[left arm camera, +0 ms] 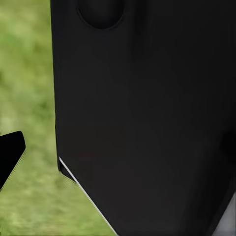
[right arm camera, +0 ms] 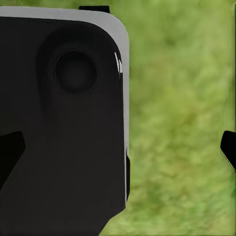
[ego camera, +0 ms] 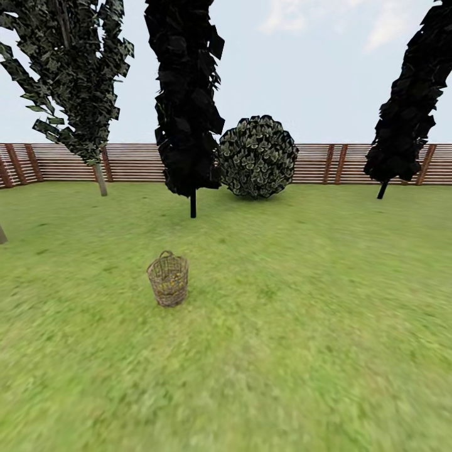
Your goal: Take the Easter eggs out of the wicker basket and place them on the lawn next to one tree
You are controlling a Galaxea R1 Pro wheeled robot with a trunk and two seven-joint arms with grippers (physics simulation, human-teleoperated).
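Lawn (ego camera: 282,376) nearest | wicker basket (ego camera: 168,279) at 11 o'clock, well ahead, upright, yellow eggs (ego camera: 167,285) inside | nearer arm: can't tell | tools' opening: can't tell

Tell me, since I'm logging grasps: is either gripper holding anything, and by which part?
Cannot be told; the eggs' yellow shows inside the wicker basket on the lawn.

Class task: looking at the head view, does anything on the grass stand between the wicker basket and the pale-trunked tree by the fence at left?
Nothing visible does. Open lawn lies between the wicker basket and the tree. The near-black tree stands off to the right of that line.
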